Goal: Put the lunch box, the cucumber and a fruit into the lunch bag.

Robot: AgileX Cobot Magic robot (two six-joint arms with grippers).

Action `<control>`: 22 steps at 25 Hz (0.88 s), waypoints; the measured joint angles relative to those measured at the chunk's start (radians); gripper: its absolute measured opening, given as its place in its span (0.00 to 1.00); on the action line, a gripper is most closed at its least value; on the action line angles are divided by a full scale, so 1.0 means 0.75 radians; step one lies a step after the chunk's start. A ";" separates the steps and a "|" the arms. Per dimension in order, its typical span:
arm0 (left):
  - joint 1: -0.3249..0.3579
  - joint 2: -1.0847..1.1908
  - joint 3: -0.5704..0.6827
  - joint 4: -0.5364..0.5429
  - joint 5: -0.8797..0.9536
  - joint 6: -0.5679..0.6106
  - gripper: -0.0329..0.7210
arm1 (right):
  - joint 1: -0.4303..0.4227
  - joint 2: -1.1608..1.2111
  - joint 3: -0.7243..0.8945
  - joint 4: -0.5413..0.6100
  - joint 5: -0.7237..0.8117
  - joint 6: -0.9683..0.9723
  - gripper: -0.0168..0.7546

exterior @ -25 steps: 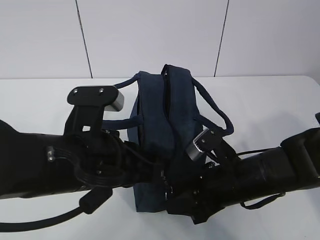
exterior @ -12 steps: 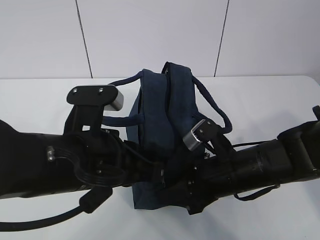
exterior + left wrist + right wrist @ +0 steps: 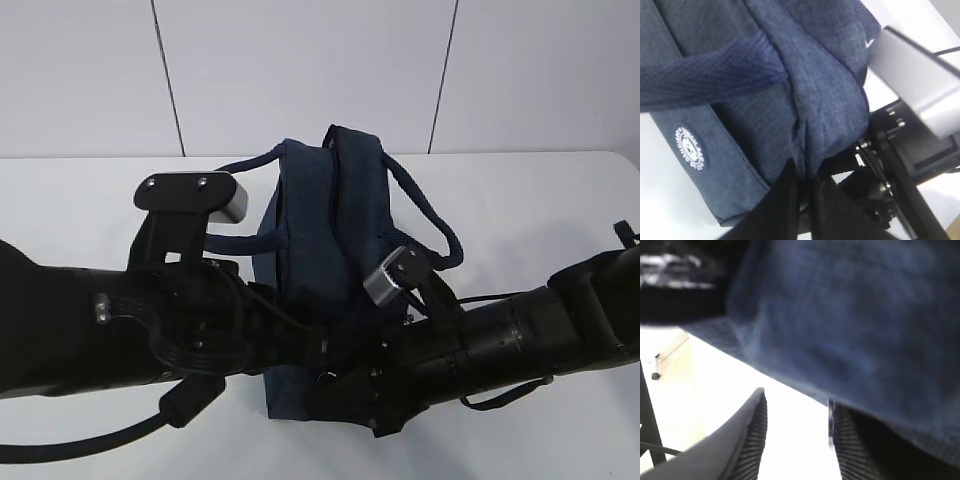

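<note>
My left tool (image 3: 802,200) is pinched together on a fold of the lunch bag (image 3: 325,250) at its near lower corner, at about six o'clock of the left wrist view. The bag stands mid-counter (image 3: 80,200), between my two arms. No lunch box, cucumber or fruit shows anywhere; whether they are inside I cannot tell.

The round white badge (image 3: 690,148) sits at nine o'clock on the bag's side panel. It has ring lettering around a small figure, too small for me to read.

On the right, my right tool (image 3: 797,437) has its fingers apart at six o'clock of the right wrist view, blurred fabric pressing over the right finger, bright counter showing in the gap.

The risks, as I judge them: the pinched fold slips free, or my pull tips or drags this soft bag, and my arms, crowded at that corner, snag a handle (image 3: 425,215).
</note>
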State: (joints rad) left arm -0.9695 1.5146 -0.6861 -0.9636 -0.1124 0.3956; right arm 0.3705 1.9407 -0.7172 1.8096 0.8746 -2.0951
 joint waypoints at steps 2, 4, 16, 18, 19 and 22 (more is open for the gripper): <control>0.000 0.000 0.000 0.000 0.000 0.000 0.05 | 0.000 0.015 -0.002 0.003 0.004 -0.002 0.43; 0.000 0.000 0.000 0.000 0.000 0.000 0.05 | 0.000 0.023 -0.003 0.004 0.010 -0.002 0.43; 0.000 0.000 0.000 0.000 0.000 0.000 0.05 | 0.000 0.024 -0.004 -0.027 0.073 -0.008 0.43; 0.000 0.000 0.000 0.000 0.000 0.000 0.05 | 0.000 0.024 -0.006 -0.062 0.080 -0.029 0.43; 0.000 0.000 0.000 0.000 0.000 0.000 0.05 | 0.000 0.024 -0.006 -0.080 0.083 -0.042 0.43; 0.000 0.000 0.000 0.000 0.000 0.000 0.05 | 0.000 0.024 -0.006 -0.113 0.083 -0.065 0.43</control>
State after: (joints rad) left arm -0.9695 1.5146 -0.6861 -0.9636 -0.1124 0.3956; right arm 0.3705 1.9585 -0.7217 1.7246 0.9369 -2.1439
